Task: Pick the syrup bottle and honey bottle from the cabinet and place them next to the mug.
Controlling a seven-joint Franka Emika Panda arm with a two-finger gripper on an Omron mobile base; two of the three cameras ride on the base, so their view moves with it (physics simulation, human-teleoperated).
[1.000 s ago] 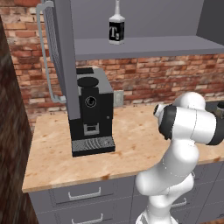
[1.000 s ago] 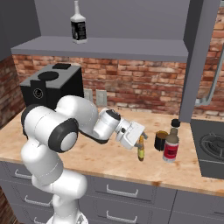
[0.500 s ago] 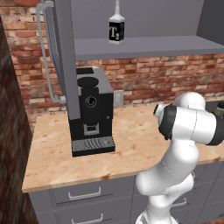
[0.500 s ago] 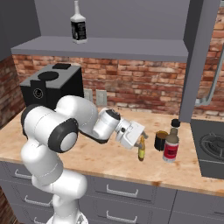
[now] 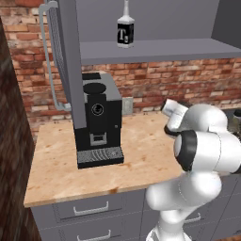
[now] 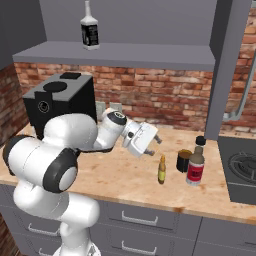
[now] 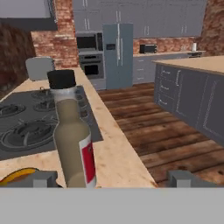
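While the arm is reaching out low over the wooden counter, this is how things are standing.

Gripper: the gripper is hanging just above the counter with its jaws spread wide and nothing between them; it is pointing toward the bottles.
Honey bottle: the honey bottle is standing upright on the counter just ahead of and below the open fingertips, apart from them.
Mug: the mug is sitting a little beyond the honey bottle, farther from the gripper.
Syrup bottle: the syrup bottle is standing upright just beside the mug, on its side away from the gripper; in the hand view the syrup bottle is rising close ahead, left of centre.
Cabinet: the cabinet shelf is running well above the gripper.
White bottle: the white bottle with a black label is standing on that shelf.
Coffee machine: the coffee machine is sitting on the counter behind the arm's elbow.
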